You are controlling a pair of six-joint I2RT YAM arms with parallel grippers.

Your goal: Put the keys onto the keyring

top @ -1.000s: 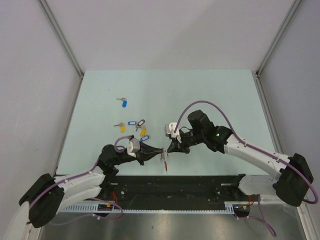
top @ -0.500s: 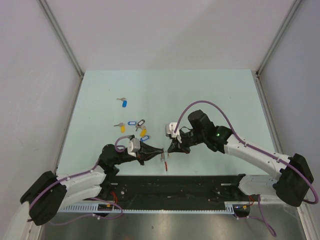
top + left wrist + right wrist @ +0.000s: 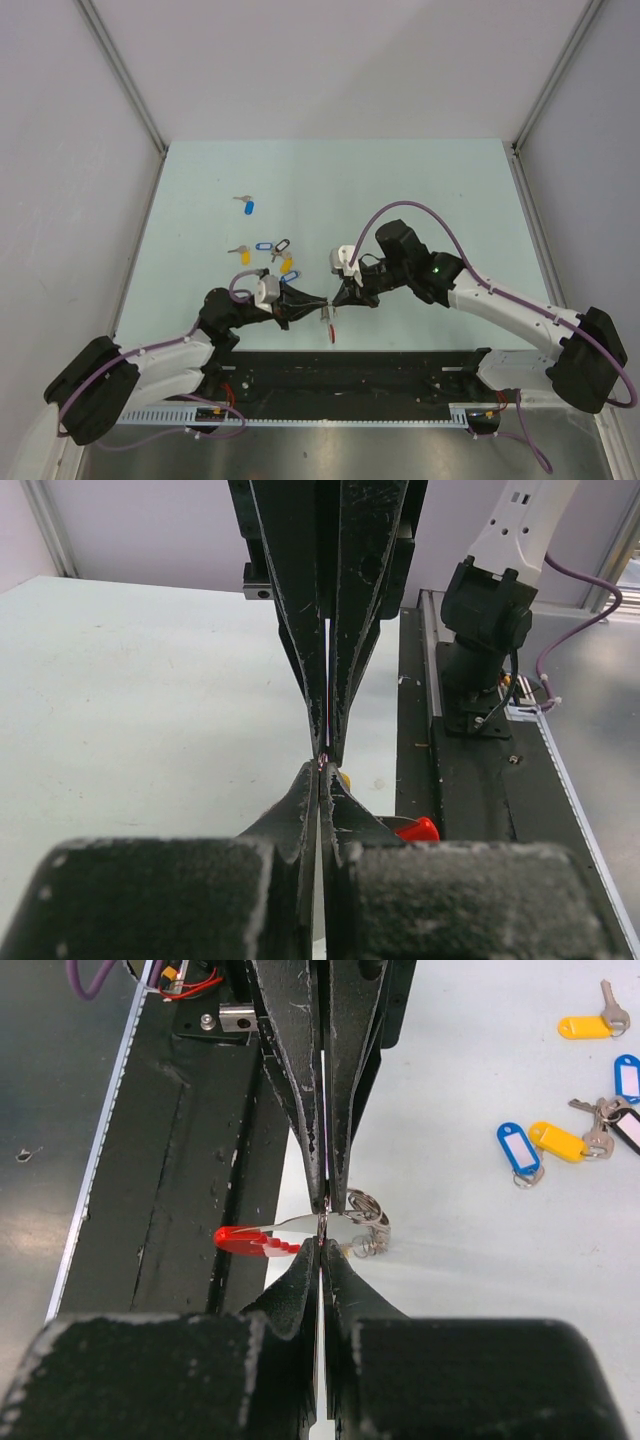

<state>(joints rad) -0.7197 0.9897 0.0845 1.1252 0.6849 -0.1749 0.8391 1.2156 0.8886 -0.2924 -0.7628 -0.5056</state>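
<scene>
The keyring hangs between two fingertip pairs that meet tip to tip near the table's front edge. Its red arc [image 3: 248, 1239] points toward the black base rail and its grey metal loop [image 3: 367, 1210] lies on the far side; the red arc [image 3: 330, 328] also shows from above. My left gripper [image 3: 322, 303] and right gripper [image 3: 337, 299] are both shut on its thin metal part. A speck of yellow [image 3: 345, 777] shows just behind the tips. Loose keys lie on the table: blue tag [image 3: 249, 207], yellow tag [image 3: 244, 256], and a cluster [image 3: 282, 258] of blue, dark and yellow tags.
The black base rail [image 3: 350, 370] runs along the table's near edge right under the keyring. Grey walls close in the table [image 3: 400, 190] on three sides. The right arm's purple cable [image 3: 400, 208] loops above its wrist.
</scene>
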